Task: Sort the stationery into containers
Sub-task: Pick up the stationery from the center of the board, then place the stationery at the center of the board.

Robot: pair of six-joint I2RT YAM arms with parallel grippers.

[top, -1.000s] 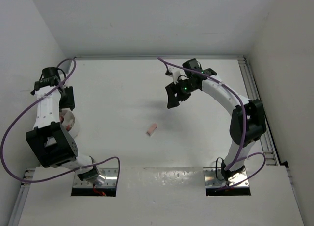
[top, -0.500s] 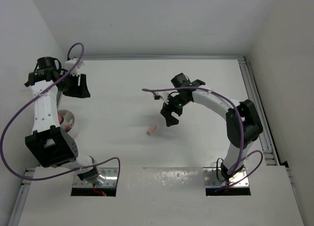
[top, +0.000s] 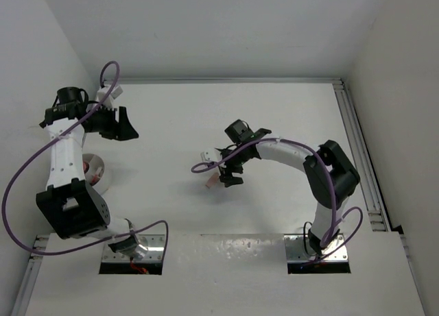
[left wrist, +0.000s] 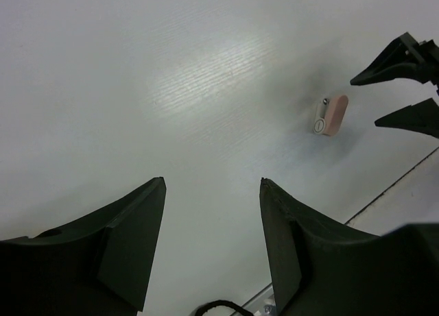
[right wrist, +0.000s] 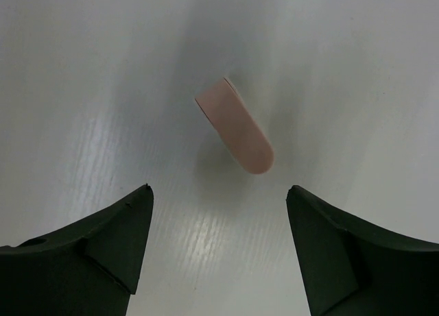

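A small pink stapler [top: 210, 181] lies flat on the white table near the middle. In the right wrist view the stapler [right wrist: 235, 126] sits just ahead of my right gripper [right wrist: 219, 188], which is open and empty, low over the table. From above, the right gripper [top: 227, 175] hovers right beside the stapler. My left gripper [top: 127, 127] is open and empty, held high at the back left; its gap [left wrist: 212, 182] frames bare table, with the stapler [left wrist: 329, 115] farther off. A round white tub [top: 99, 166] stands at the left, partly hidden by the left arm.
Something pink [top: 85, 166] shows inside the tub. White walls close in the table at the left, back and right. A metal rail [top: 357, 144] runs along the right edge. The right gripper's fingers [left wrist: 405, 55] show in the left wrist view.
The right arm has swung from the back toward the front left and come down beside the stapler. The left gripper has lifted from over the tub and moved back and to the right.
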